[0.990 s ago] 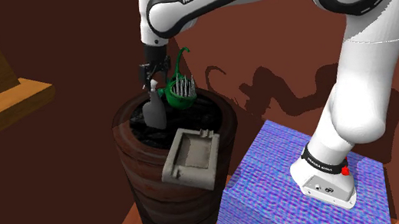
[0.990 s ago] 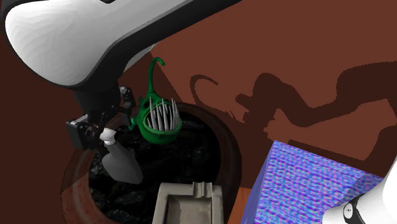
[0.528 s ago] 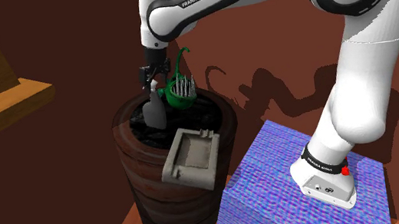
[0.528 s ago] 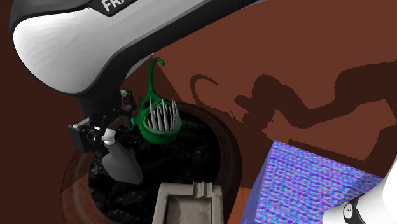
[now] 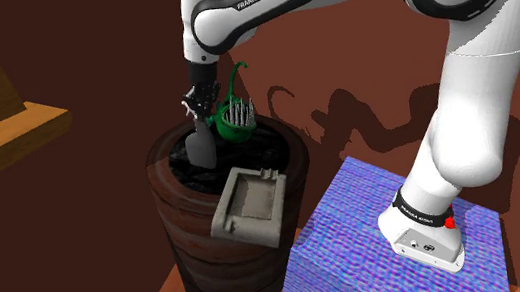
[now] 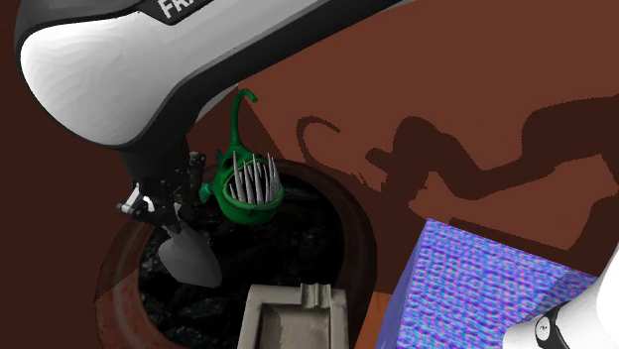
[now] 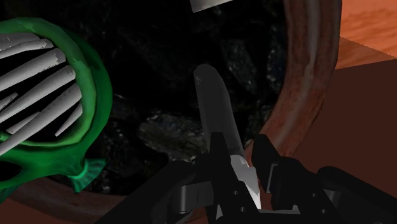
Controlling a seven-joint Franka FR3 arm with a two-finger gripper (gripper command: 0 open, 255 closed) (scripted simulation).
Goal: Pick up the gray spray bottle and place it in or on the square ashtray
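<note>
The black end effector [image 6: 159, 206] has been closed since the earlier frame and is clamped on the neck of the gray plastic spray bottle [image 6: 190, 256]. The bottle is held at the rim of the dark brown round barrel [image 5: 200, 257], opposite the square gray ashtray [image 5: 226, 219].

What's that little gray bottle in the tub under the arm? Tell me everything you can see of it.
The spray bottle has a plain gray, flask-shaped body narrowing upward to a white spray head. It stands roughly upright on the dark lumps filling the round brown tub. The black jaws are shut on its head, one at each side. A green spiky thing sits close beside it, not touching.
</note>
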